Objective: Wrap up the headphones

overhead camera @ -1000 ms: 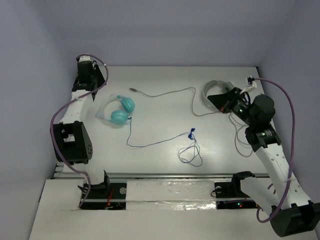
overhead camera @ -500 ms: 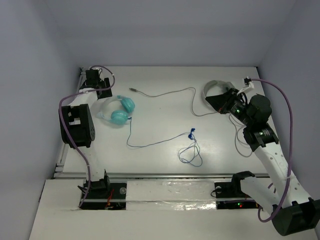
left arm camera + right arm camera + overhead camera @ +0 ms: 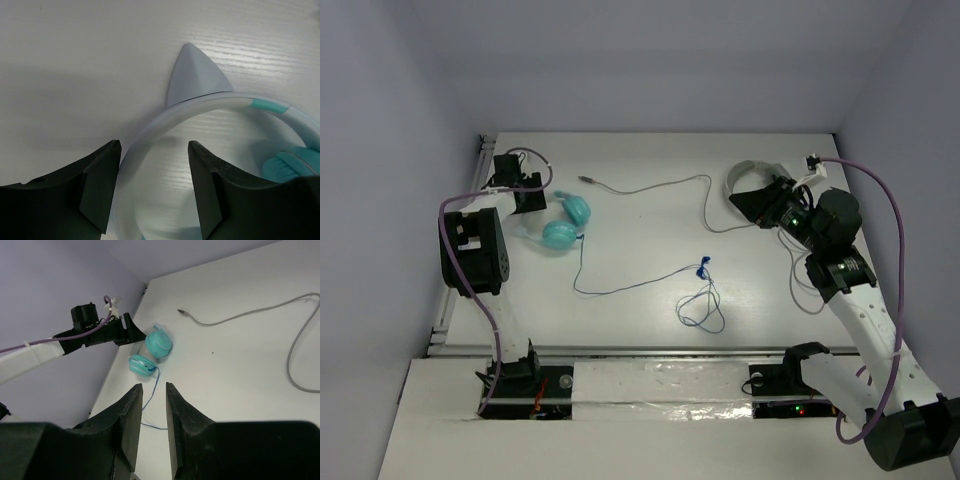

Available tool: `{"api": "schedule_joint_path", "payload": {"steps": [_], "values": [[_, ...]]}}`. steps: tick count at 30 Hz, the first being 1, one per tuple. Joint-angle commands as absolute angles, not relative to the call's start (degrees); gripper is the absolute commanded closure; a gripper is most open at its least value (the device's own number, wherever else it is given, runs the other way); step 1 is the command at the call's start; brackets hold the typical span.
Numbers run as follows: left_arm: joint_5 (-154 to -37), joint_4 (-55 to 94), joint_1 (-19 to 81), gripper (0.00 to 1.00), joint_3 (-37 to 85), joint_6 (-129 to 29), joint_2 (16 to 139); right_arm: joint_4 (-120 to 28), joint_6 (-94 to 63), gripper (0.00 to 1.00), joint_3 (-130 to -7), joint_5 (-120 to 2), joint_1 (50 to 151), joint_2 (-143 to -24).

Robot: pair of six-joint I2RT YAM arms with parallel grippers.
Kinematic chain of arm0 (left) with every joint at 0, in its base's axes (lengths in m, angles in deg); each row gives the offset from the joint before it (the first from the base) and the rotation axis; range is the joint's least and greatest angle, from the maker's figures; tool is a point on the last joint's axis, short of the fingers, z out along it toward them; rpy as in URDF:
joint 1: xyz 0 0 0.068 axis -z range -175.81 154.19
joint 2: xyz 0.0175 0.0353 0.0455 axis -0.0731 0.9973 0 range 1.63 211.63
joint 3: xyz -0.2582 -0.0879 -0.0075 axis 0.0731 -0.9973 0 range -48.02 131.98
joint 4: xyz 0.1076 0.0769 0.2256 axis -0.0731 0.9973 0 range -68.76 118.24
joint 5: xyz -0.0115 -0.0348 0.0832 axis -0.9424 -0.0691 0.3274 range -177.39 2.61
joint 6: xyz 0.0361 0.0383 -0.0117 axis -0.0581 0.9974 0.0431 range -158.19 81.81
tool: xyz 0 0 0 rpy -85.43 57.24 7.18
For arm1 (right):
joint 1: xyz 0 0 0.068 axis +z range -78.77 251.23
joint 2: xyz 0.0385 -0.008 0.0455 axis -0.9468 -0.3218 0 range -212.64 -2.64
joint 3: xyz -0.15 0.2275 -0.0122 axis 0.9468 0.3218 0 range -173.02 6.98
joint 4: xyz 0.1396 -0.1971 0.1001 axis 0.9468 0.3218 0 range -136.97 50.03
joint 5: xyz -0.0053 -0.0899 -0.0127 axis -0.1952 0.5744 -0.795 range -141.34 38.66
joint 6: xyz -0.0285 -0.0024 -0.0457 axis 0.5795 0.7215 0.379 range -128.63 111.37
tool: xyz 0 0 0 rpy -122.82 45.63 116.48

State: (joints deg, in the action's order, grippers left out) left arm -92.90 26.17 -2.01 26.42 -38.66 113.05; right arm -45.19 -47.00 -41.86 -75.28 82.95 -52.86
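Observation:
The teal headphones [image 3: 562, 222] lie at the table's left, with round cups [image 3: 159, 343] and a pale headband [image 3: 200, 105]. Their thin blue cable [image 3: 620, 285] runs to the table's middle and ends in a loose loop. My left gripper [image 3: 533, 197] is open right above the headband; in the left wrist view [image 3: 154, 150] the band curves past just inside the left finger [image 3: 100, 175]. My right gripper [image 3: 742, 200] hovers at the right. Its fingers [image 3: 131, 410] stand a little apart with nothing between them.
White-grey headphones [image 3: 747, 177] sit under the right gripper at the back right. Their grey cable [image 3: 650, 188] trails left across the back of the table, also in the right wrist view [image 3: 250, 315]. Purple arm cables hang beside both arms.
My left arm has swung in from the table's left edge, and its gripper now sits over the teal headphones' headband. The right arm has hardly moved.

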Motion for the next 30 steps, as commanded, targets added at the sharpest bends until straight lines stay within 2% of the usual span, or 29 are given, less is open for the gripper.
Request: {"api": "schedule_joint_path", "payload": {"steps": [1, 5, 7, 9, 13, 15, 17, 18, 20, 21, 24, 30], "values": [[-94.6, 24.8, -2.2, 0.48, 24.2, -39.5, 110.6, -45.6, -46.4, 0.68, -42.9, -75.1, 83.4, -52.6], [-95.3, 24.4, -2.2, 0.56, 22.4, -39.8, 110.1, -45.6, -46.4, 0.68, -42.9, -75.1, 83.9, -52.8], [-95.6, 24.1, -2.2, 0.67, 21.1, -40.1, 109.8, -45.6, -46.4, 0.68, -42.9, -75.1, 83.9, -52.8], [-95.6, 23.6, -2.2, 0.83, 20.5, -41.2, 109.4, -45.0, -46.3, 0.68, -43.2, -75.1, 83.9, -52.9], [-93.6, 26.4, -1.0, 0.93, 21.6, -44.6, 109.2, -44.2, -45.9, 0.68, -43.1, -74.9, 84.4, -52.8], [-94.2, 27.7, -0.5, 0.93, 21.5, -46.4, 108.1, -44.6, -46.2, 0.68, -42.6, -74.9, 84.4, -52.5], [-94.4, 27.7, -0.5, 0.85, 21.1, -47.0, 107.2, -44.8, -46.2, 0.68, -42.3, -74.8, 84.9, -52.4], [-94.2, 27.8, 0.1, 0.74, 21.0, -47.1, 106.9, -44.8, -46.2, 0.68, -42.2, -74.8, 84.9, -52.4], [-93.5, 28.4, 0.1, 0.60, 21.2, -46.8, 106.3, -44.7, -46.2, 0.68, -42.2, -74.7, 84.9, -52.5], [-93.0, 28.5, 0.1, 0.57, 21.3, -46.7, 106.2, -44.7, -46.2, 0.68, -42.2, -74.7, 84.9, -52.4], [-92.0, 28.9, 0.1, 0.54, 21.2, -46.4, 106.0, -44.9, -46.3, 0.68, -42.2, -74.6, 84.9, -52.1], [-87.9, 28.7, 1.3, 0.56, 21.9, -46.5, 108.7, -45.1, -46.3, 0.68, -41.7, -74.5, 84.9, -51.7]]}}
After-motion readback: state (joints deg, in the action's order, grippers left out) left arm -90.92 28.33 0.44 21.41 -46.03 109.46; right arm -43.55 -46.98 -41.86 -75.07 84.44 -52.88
